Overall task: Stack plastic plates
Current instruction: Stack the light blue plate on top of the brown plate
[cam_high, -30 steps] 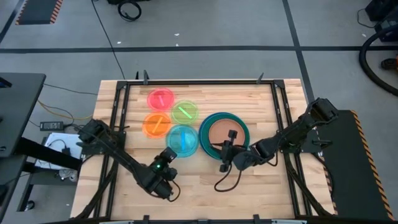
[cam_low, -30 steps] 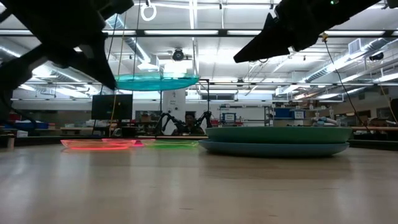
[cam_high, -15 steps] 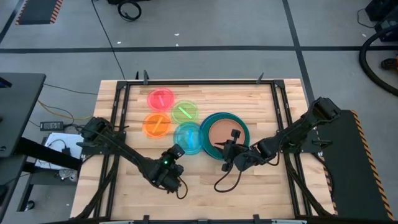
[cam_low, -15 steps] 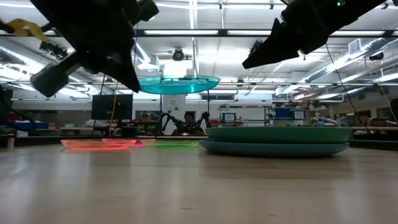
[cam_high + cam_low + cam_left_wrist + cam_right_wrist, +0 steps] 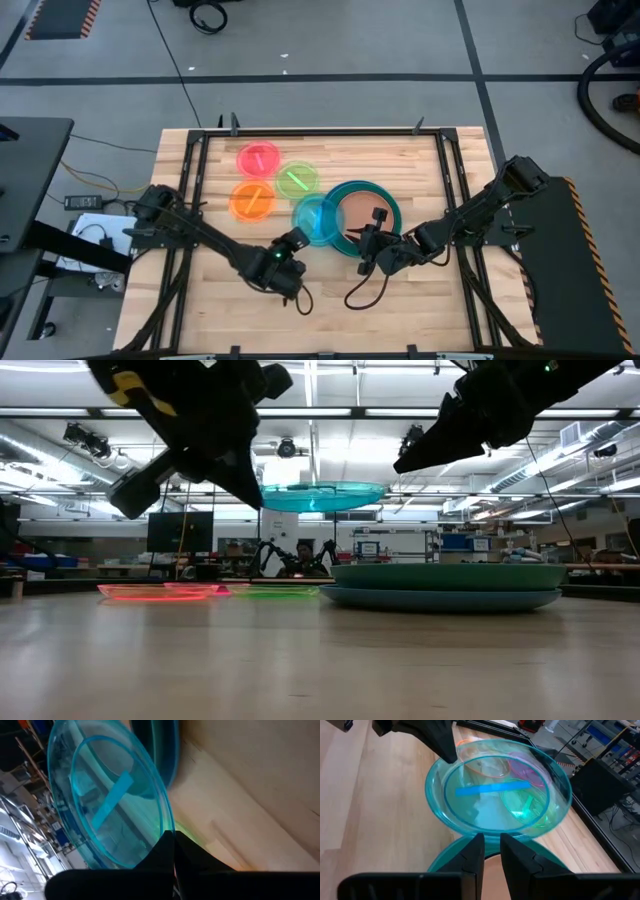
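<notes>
The small cyan plate is in the air at the left edge of the stack, held by my left gripper. In the low view it hangs level, well above the table. The stack is a large blue plate with teal ones on it and the brownish-orange plate on top. The pink-red, green and orange plates lie flat on the table. My right gripper hovers over the stack's near edge, narrowly open and empty. My left gripper is shut on the cyan plate's rim, on the side toward the table's near-left, pinched between the two fingers. The fingers come slanting from the near-left. The plate is lifted clear and about level, reaching out beyond the fingertips toward the stack.
A black metal frame runs along the table's left, far and right sides. A black cable loops on the wood near the right arm. Bare wood lies along the near edge.
My left gripper has carried the cyan plate toward the table's right at steady height, from above the wood left of the stack until it overlaps the stack's left edge. The plate has stayed level. My right gripper has barely shifted.
</notes>
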